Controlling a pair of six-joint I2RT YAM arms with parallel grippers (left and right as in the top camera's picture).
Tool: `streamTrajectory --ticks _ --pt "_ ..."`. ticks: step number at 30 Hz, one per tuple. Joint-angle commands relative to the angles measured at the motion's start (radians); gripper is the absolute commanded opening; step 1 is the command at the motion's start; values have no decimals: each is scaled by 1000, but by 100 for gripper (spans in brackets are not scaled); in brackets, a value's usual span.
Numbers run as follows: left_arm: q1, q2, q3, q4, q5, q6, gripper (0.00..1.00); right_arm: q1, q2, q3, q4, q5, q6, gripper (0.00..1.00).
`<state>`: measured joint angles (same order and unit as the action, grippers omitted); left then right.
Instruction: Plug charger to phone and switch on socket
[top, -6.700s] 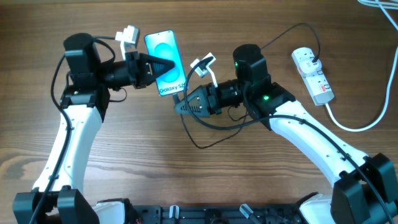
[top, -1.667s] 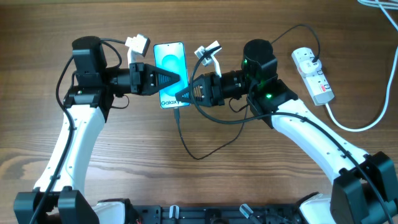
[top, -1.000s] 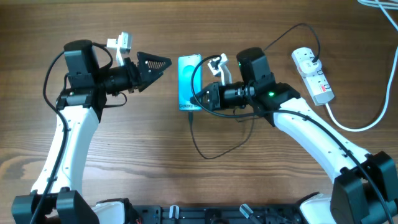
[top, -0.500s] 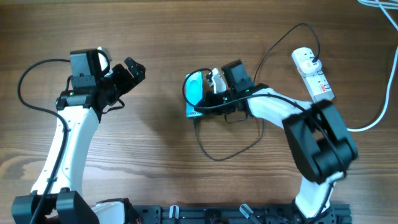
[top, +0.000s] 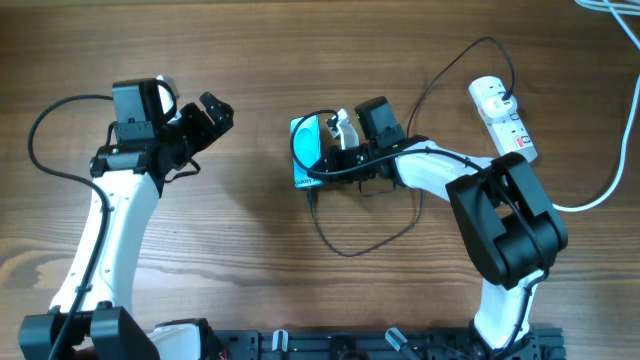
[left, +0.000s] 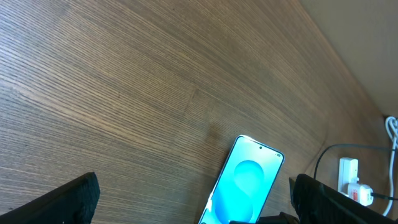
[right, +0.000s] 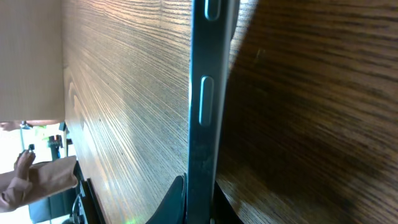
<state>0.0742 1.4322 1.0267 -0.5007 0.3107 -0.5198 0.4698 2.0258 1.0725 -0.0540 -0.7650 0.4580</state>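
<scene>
The phone (top: 306, 150) is tipped up on its thin side in the middle of the desk (top: 300, 60), pinched by the right claw (right: 199, 193), and the charger (top: 345, 250) looks plugged in at its 6 o'clock end, so I think only the switch on the socket (top: 505, 120) at 2 o'clock is left, while the left claw (top: 215, 112) at 9 o'clock is spread wide.

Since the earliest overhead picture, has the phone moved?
Yes. The phone has shifted right, closer to the socket, and a little down the frame; it is now tipped up in the right gripper.
</scene>
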Motion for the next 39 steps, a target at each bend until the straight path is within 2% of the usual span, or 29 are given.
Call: streamTrajectory --ticks 1,7,10,13,15,18,26,32,39 --pt "4 -13 0 2 -17 19 100 2 41 1 -7 63 -35 8" --pt "4 -13 0 2 -17 19 100 2 41 1 -10 62 -35 18" --pt "4 -13 0 2 -17 19 100 2 41 1 -11 63 -36 28" --pt "4 -13 0 2 -17 19 100 2 41 1 -11 63 -35 34" --pt "4 -13 0 2 -17 19 100 2 41 1 -11 66 -35 44" --pt "4 -13 -1 2 -17 19 100 2 41 1 -18 145 5 48" --pt "4 -13 0 2 -16 19 100 2 18 2 -38 306 65 50" --pt "4 -13 0 2 -17 19 100 5 1 2 -56 322 65 50" --pt "4 -13 0 2 -17 19 100 55 -45 2 -79 475 53 52"
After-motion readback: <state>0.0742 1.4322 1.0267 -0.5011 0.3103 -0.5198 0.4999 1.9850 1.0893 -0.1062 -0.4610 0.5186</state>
